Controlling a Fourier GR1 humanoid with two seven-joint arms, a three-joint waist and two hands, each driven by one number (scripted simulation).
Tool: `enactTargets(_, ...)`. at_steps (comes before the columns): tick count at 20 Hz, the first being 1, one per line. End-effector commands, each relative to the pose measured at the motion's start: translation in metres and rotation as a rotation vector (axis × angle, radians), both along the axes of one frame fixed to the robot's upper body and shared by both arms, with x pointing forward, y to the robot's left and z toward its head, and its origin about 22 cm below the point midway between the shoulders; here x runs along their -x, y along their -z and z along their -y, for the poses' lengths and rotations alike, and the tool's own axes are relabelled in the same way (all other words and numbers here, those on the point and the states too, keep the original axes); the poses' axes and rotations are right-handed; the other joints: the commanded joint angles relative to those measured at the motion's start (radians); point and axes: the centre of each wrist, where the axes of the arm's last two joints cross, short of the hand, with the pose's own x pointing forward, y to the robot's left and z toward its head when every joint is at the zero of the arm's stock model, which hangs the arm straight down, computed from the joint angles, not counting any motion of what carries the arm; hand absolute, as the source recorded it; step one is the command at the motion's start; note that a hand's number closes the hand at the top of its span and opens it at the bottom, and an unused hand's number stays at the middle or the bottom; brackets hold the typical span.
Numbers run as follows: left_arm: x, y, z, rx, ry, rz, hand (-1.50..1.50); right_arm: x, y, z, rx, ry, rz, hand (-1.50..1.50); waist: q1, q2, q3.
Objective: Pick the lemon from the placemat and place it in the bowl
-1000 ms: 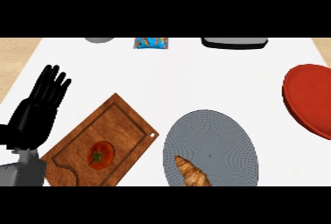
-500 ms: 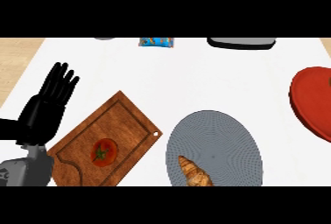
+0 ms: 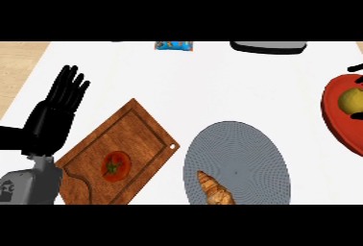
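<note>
White counter top (image 3: pixel 212 81), evenly lit, with perhaps pale wooden floor (image 3: pixel 18 67) at left.

You have on the counter:
- one board (image 3: pixel 120 153)
- one tomato (image 3: pixel 115 166)
- one grey placemat (image 3: pixel 241 158)
- one croissant (image 3: pixel 215 190)
- one red bowl (image 3: pixel 339 122)
- one lemon (image 3: pixel 351 100)
- one blue packet (image 3: pixel 174 45)
- one dark tray (image 3: pixel 269 46)
- two hands: one at left (image 3: pixel 53 117), one at the right edge (image 3: pixel 356 67).

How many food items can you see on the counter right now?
3: a tomato on the cutting board, a croissant on the grey placemat, a lemon at the right edge.
</note>
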Motion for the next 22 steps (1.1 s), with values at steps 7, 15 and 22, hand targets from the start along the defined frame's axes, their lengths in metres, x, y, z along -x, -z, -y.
enactTargets(7, 0.003, -0.002, -0.014, 0.003, -0.013, -0.007, 0.00, 0.004, -0.013, 0.017, -0.578, 0.031, 0.261, -1.50, -0.016, -0.006, 0.001)
enactTargets(15, -0.002, 0.003, -0.006, 0.014, -0.025, -0.005, 0.00, 0.054, -0.022, 0.070, -0.647, 0.194, 0.317, -1.50, -0.027, 0.007, 0.003)
enactTargets(22, 0.002, 0.000, -0.015, 0.007, -0.031, 0.015, 0.00, 0.103, -0.044, 0.113, -0.678, 0.248, 0.293, -1.50, -0.026, 0.010, 0.008)
